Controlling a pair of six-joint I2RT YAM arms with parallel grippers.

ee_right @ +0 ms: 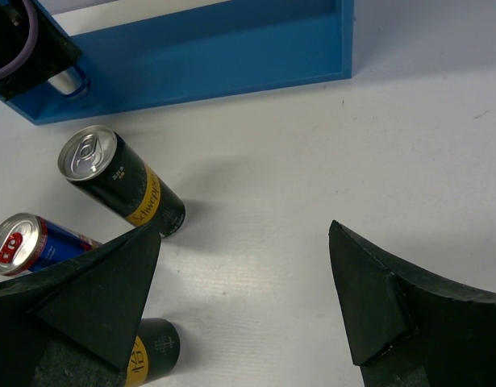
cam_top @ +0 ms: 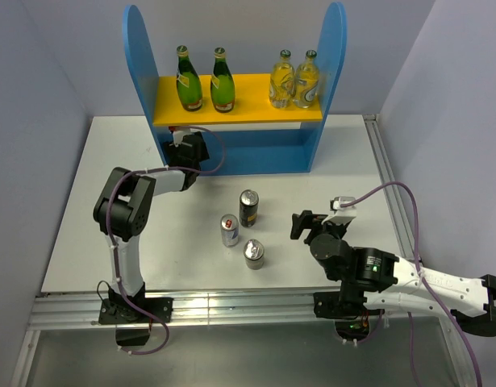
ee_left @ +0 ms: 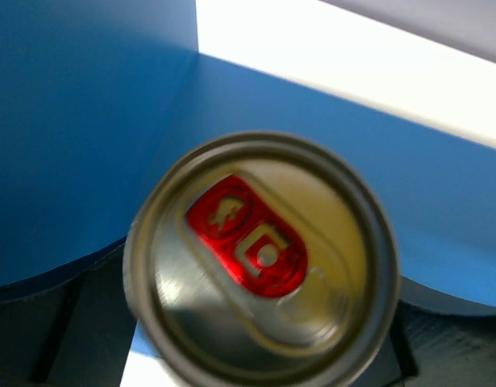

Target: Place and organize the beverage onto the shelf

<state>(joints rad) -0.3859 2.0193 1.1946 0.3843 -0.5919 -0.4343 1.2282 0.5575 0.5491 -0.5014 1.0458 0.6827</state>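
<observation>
Upper left in the top view, my left gripper (cam_top: 183, 143) straddles a can (ee_left: 264, 258) inside the shelf (cam_top: 256, 153); I cannot tell if it grips. My right gripper (ee_right: 243, 242) stands open.

A white counter (cam_top: 110, 161) is enclosed on three sides by plain, pale lilac-grey walls: a left wall (cam_top: 30, 121), a back wall (cam_top: 231, 24) and a right wall (cam_top: 457, 97). The counter's near edge is bordered by a silver aluminium rail (cam_top: 248, 305), and a narrower metal strip (cam_top: 385, 161) is run along its right edge. Below the near rail, a dull grey surface (cam_top: 248, 359) is seen. The scene is evenly lit from above, and only soft, short shadows are cast on the counter.
</observation>
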